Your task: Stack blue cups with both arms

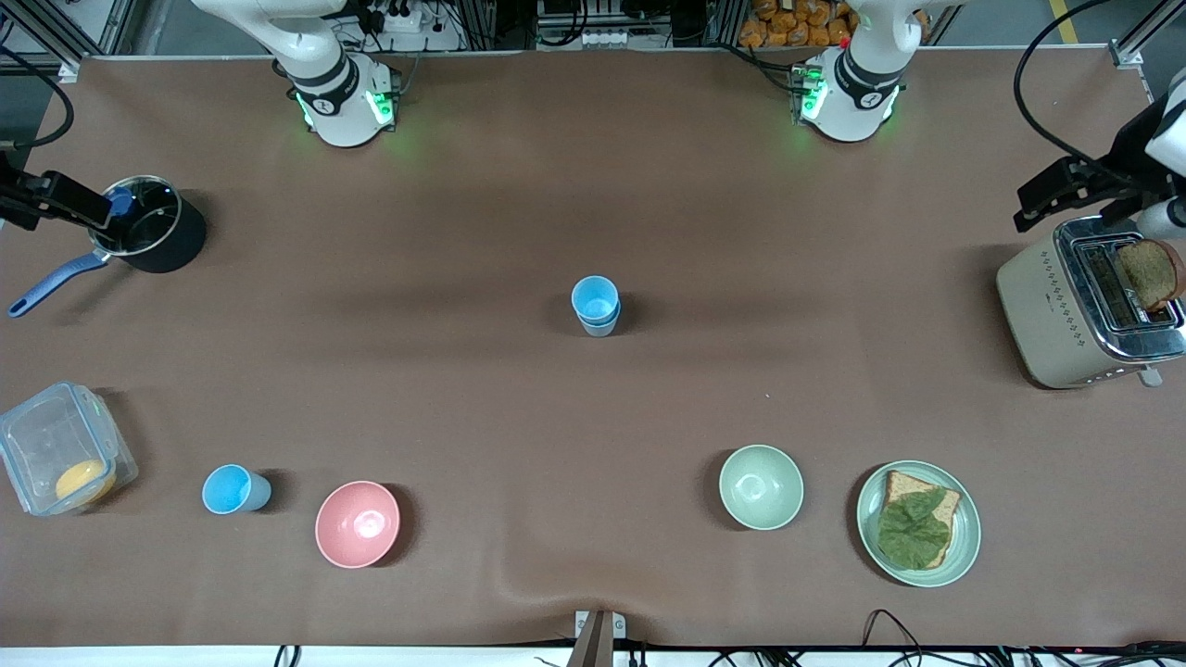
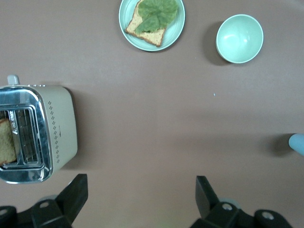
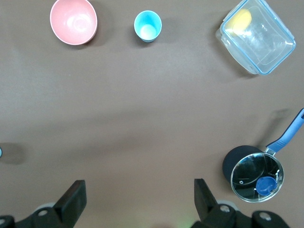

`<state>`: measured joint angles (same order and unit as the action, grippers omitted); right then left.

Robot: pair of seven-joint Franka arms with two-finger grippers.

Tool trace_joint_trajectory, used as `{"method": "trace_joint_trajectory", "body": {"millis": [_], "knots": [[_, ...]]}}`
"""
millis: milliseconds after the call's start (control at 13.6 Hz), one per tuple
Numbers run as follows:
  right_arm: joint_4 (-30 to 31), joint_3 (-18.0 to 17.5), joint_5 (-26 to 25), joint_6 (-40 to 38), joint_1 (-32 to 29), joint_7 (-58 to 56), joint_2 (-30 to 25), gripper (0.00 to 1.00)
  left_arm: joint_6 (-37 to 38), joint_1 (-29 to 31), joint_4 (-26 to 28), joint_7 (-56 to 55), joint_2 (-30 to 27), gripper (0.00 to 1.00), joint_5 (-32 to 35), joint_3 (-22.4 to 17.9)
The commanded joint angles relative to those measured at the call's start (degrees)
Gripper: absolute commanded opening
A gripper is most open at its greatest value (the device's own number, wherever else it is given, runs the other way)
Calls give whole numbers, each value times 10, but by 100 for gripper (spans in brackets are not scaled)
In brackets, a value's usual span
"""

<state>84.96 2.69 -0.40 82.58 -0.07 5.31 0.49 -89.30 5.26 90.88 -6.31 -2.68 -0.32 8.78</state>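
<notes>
Two blue cups stand nested in the middle of the table: a sky-blue cup [image 1: 594, 297] sits inside a paler grey-blue cup [image 1: 601, 325]. An edge of this stack shows in the left wrist view [image 2: 298, 143]. A third sky-blue cup [image 1: 235, 489] stands upright beside the pink bowl [image 1: 358, 523], nearer the front camera toward the right arm's end; it also shows in the right wrist view [image 3: 147, 26]. My left gripper [image 2: 141, 183] and right gripper [image 3: 138, 184] are both open, empty and high over bare table. Both grippers show in the front view.
A pale green bowl [image 1: 761, 486], a plate [image 1: 964, 547] with toast and lettuce, and a toaster [image 1: 1047, 315] holding bread are toward the left arm's end. A black pot [image 1: 171, 250] and a clear lidded box [image 1: 56, 445] are toward the right arm's end.
</notes>
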Motion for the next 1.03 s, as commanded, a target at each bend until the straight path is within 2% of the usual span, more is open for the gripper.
{"method": "trace_joint_trajectory", "body": {"millis": [0,957], "knots": [[10,0,-13,1,3,10,-6,100,-23,-17,13,11,-6,100,-6,-10],[17,1,-13,3,3,-7,-6,100,-15,-17,14,15,-9,100,-4,-11]]}}
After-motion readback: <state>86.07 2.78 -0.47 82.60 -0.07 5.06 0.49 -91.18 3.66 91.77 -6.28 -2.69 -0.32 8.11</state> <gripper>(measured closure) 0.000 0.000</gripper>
